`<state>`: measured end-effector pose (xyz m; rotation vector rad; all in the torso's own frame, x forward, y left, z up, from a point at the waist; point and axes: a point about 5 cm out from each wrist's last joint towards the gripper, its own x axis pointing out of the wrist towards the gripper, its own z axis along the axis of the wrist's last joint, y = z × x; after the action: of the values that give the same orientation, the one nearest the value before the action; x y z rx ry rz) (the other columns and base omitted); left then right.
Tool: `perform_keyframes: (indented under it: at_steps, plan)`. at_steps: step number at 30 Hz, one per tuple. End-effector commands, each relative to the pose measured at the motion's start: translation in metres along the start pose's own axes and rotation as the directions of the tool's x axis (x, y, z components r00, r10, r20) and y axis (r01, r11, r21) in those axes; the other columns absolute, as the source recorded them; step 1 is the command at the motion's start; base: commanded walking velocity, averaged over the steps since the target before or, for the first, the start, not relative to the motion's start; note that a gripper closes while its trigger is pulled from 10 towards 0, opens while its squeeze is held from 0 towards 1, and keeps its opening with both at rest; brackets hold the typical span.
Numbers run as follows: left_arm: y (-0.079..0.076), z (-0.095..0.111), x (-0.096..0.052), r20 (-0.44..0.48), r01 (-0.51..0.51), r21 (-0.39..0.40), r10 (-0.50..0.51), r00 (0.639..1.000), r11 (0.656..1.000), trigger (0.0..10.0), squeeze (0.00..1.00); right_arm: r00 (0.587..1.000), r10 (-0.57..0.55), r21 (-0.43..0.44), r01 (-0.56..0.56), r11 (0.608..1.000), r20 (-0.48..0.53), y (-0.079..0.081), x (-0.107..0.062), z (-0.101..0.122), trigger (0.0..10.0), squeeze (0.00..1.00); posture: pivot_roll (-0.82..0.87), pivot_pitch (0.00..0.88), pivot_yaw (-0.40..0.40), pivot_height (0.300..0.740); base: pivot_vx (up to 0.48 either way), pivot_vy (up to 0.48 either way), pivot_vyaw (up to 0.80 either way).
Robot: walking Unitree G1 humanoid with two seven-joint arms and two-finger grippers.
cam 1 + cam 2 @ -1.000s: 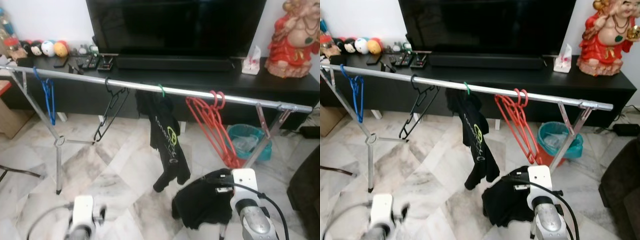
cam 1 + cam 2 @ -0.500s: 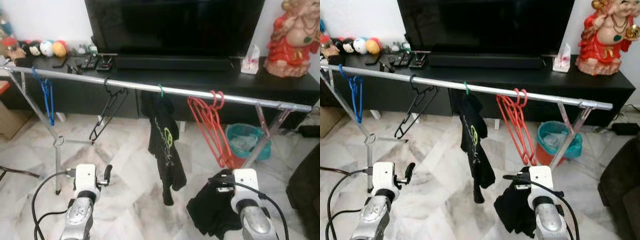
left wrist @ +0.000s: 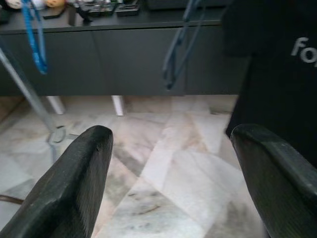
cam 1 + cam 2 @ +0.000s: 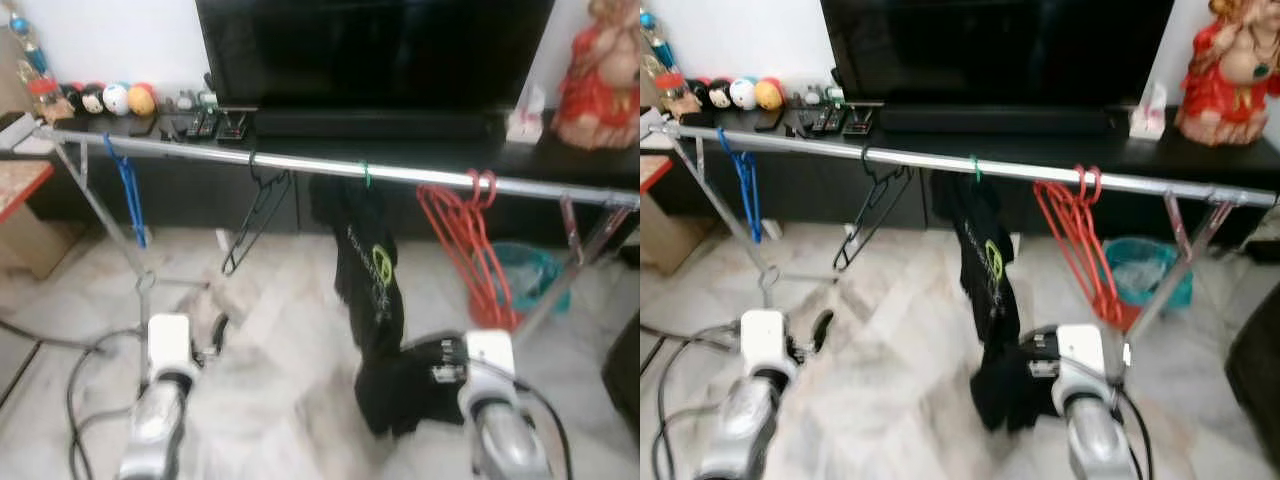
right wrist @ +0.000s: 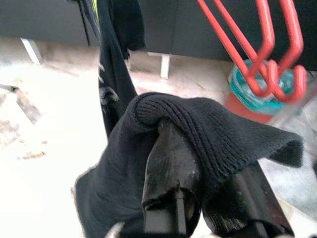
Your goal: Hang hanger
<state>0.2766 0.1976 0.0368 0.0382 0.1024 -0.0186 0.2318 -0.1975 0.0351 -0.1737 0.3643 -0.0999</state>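
A silver clothes rail (image 4: 300, 163) runs across the room in front of me. On it hang a blue hanger (image 4: 129, 192), a black hanger (image 4: 257, 207), a black T-shirt (image 4: 369, 262) on a green hanger, and a bunch of red hangers (image 4: 463, 248). My right gripper (image 5: 200, 166) is low, just right of the T-shirt's hem, shut on a black knit garment (image 4: 405, 388) that drapes over its fingers. My left gripper (image 3: 171, 136) is open above the marble floor, pointing at the rail's left part, with nothing between its fingers.
Behind the rail stand a black TV console (image 4: 1040, 140) with a large TV (image 4: 370, 50), small balls and remotes, and a red statue (image 4: 1240, 60). A teal bin (image 4: 1145, 265) sits under the rail's right end. Cables hang from my left arm.
The camera has shifted, so the rail sits further right and nearer. My left arm rose a second ago. The black garment in my right gripper now touches the T-shirt's hem.
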Motion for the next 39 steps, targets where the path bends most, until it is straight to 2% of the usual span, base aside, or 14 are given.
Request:
perform_keyframes:
  at_steps: [1, 5, 16, 19, 20, 24, 31, 39]
  plan:
    - [0.001, 0.006, 0.002, 0.008, 0.015, -0.006, -0.015, 1.000, 1.000, 10.0, 0.00, 0.999, -0.012, 0.010, 0.011, 1.000, 0.040, 0.000, 0.002, 0.008, 10.0, 0.00, -0.03, 0.000, 0.029, 0.740, 0.000, 0.000, 0.00]
    - [-0.004, 0.018, 0.008, 0.045, 0.034, -0.011, -0.033, 0.998, 0.999, 10.0, 0.00, 0.999, -0.019, 0.013, 0.018, 1.000, 0.038, -0.001, 0.003, 0.008, 10.0, 0.00, -0.03, 0.000, 0.026, 0.740, 0.000, 0.000, 0.00]
    - [-0.001, 0.045, 0.018, 0.134, 0.007, -0.006, -0.006, 0.991, 1.000, 10.0, 0.00, 1.000, -0.016, 0.014, 0.016, 1.000, 0.025, -0.001, 0.004, 0.004, 10.0, 0.00, -0.03, 0.000, 0.027, 0.740, 0.000, 0.000, 0.00]
    - [-0.001, 0.049, 0.019, 0.146, 0.008, -0.001, -0.008, 0.989, 1.000, 10.0, 0.00, 1.000, -0.009, 0.003, 0.009, 1.000, -0.011, -0.001, 0.005, -0.004, 10.0, 0.00, -0.03, 0.000, 0.027, 0.740, 0.000, 0.000, 0.00]
    - [-0.002, 0.051, 0.020, 0.154, 0.010, 0.008, -0.011, 0.988, 1.000, 10.0, 0.00, 0.998, -0.006, -0.018, 0.005, 1.000, -0.058, -0.002, 0.005, -0.012, 10.0, 0.00, -0.03, 0.000, 0.028, 0.740, 0.000, 0.000, 0.00]
    - [-0.003, 0.057, 0.022, 0.172, 0.012, 0.012, -0.014, 0.985, 1.000, 10.0, 0.00, 0.992, -0.010, -0.040, 0.005, 0.999, -0.126, -0.005, 0.006, -0.026, 10.0, 0.00, -0.03, 0.000, 0.028, 0.740, 0.000, 0.000, 0.00]
    - [-0.004, 0.068, 0.025, 0.206, 0.008, 0.009, -0.009, 0.978, 1.000, 10.0, 0.00, 0.993, 0.002, -0.037, -0.006, 0.999, -0.122, -0.003, 0.006, -0.028, 10.0, 0.00, -0.03, 0.000, 0.030, 0.740, 0.000, 0.000, 0.00]
    - [-0.005, 0.068, 0.025, 0.204, 0.009, 0.009, -0.011, 0.979, 1.000, 10.0, 0.00, 0.994, 0.007, -0.022, -0.010, 1.000, -0.113, -0.002, 0.008, -0.027, 10.0, 0.00, -0.03, 0.000, 0.027, 0.740, 0.094, 0.000, 0.00]
